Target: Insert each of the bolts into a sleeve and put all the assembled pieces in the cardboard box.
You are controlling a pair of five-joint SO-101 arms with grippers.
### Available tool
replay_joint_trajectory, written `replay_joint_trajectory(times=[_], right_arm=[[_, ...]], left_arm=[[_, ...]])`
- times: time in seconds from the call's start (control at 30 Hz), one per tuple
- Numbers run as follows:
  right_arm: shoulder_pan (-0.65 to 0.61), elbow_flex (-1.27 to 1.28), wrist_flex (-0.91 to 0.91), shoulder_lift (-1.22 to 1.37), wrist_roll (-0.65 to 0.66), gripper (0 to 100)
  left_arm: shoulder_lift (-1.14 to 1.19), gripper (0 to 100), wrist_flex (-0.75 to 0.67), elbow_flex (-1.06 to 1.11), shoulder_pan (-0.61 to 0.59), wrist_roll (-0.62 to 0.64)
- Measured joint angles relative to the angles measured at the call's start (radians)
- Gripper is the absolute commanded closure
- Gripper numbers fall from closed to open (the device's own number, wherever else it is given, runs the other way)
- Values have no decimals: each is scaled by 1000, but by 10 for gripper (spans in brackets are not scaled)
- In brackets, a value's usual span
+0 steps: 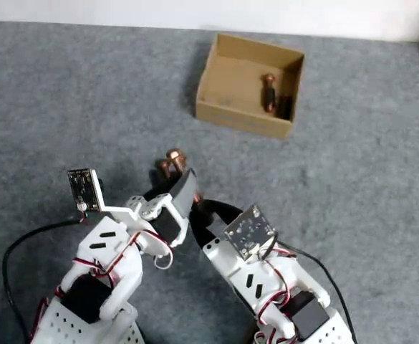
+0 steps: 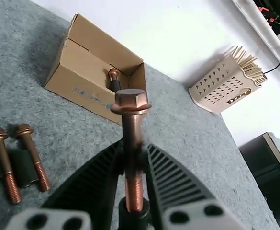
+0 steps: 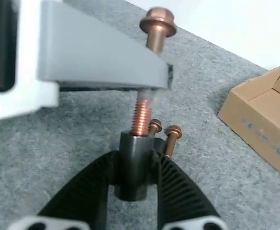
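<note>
Grey carpet (image 1: 367,186) covers the table, where the left pincer (image 2: 134,149) pinches a copper bolt (image 2: 131,122) by its shank, head pointing away from the fingers. Facing it, the right pincer (image 3: 136,163) clamps a dark sleeve (image 3: 134,146), and the bolt's threaded tip meets the sleeve's mouth. Just beside both pincers lie two bolts and two separate sleeves. Well beyond them stands the cardboard box (image 2: 82,91), holding one assembled piece (image 2: 113,79).

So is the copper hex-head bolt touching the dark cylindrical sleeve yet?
Touching. In the right wrist view the threaded tip of the copper hex-head bolt sits in the open top of the dark cylindrical sleeve, with no gap.
</note>
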Motion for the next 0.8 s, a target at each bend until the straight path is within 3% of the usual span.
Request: replay_joint_trajectory(times=[0.8], right_arm=[[43, 2, 0, 2, 48, 995]], left_arm=[[-11, 996, 71, 37, 87, -61]])
